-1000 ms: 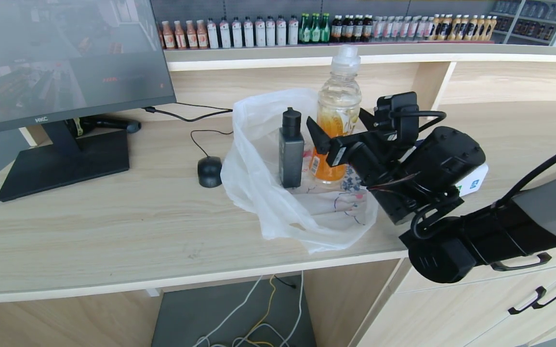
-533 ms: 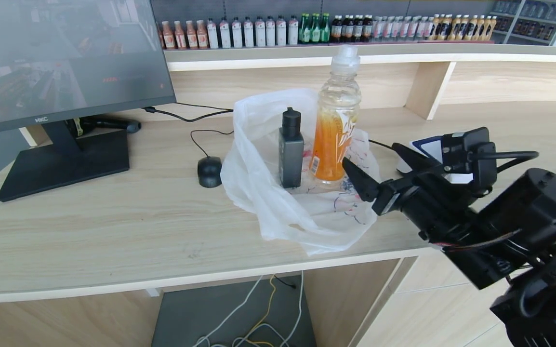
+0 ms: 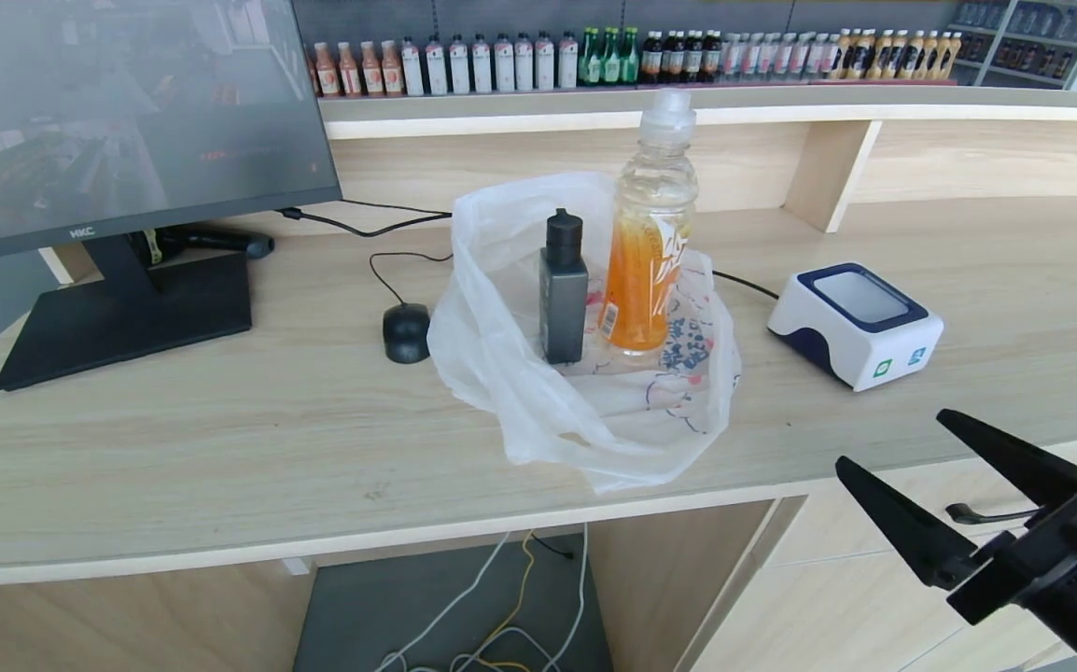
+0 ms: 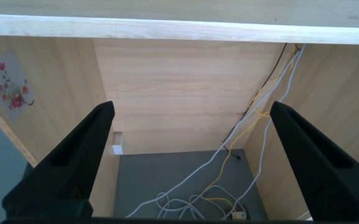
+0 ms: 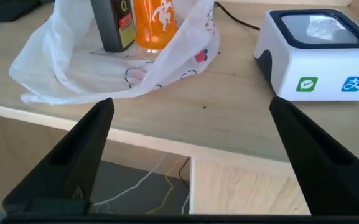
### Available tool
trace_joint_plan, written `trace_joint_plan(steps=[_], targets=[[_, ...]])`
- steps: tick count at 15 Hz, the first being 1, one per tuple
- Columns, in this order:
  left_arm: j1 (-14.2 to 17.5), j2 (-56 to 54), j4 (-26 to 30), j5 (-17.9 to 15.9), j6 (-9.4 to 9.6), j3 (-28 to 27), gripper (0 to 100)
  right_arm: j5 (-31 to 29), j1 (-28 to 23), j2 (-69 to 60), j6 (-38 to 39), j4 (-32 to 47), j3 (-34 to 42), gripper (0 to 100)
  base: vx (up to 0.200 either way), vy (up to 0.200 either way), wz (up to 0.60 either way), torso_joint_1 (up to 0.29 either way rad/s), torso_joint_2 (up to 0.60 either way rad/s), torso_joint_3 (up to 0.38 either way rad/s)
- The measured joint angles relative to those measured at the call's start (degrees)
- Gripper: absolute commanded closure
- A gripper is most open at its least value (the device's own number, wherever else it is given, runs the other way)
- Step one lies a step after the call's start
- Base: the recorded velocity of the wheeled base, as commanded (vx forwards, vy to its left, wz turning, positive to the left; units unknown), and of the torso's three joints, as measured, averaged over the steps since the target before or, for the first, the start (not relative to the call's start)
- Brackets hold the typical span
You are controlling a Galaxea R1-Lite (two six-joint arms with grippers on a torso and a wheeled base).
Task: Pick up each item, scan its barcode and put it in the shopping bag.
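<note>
Right gripper (image 3: pixel 888 436) spread empty near scanner (image 3: pixel 856 322); left gripper (image 4: pixel 191 106) spread empty under counter (image 4: pixel 167 26), its wrist view showing cables (image 4: pixel 198 200).

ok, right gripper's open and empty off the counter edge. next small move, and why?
Probably tuck the right gripper down to a rest pose, nothing more. It hangs open and empty in front of the counter, and both items I can see, the dark bottle and the orange drink bottle, already stand upright in the shopping bag beside the scanner.
</note>
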Motion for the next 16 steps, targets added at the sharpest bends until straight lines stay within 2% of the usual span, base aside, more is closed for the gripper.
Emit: trace_joint_plan(steps=[2, 11, 12, 16], targets=[[0.0, 0.0, 0.0, 0.0, -0.02, 0.0, 0, -0.4, 0.5, -7.5, 1.2, 11.5, 0.8, 0, 0.000, 0.000, 0.00, 0.000, 0.00, 0.000], [0.0, 0.0, 0.0, 0.0, -0.05, 0.0, 0, 0.5, 3.0, -52.6, 0.7, 75.2, 0.7, 0, 0.000, 0.000, 0.00, 0.000, 0.00, 0.000], [0.0, 0.0, 0.0, 0.0, -0.05, 0.0, 0, 1.0, 1.9, -56.8, 0.5, 78.6, 0.5, 0, 0.000, 0.000, 0.00, 0.000, 0.00, 0.000], [0.0, 0.0, 0.0, 0.0, -0.02, 0.0, 0, 1.6, -6.5, -61.9, -0.1, 80.7, -0.1, 0, 0.000, 0.000, 0.00, 0.000, 0.00, 0.000]])
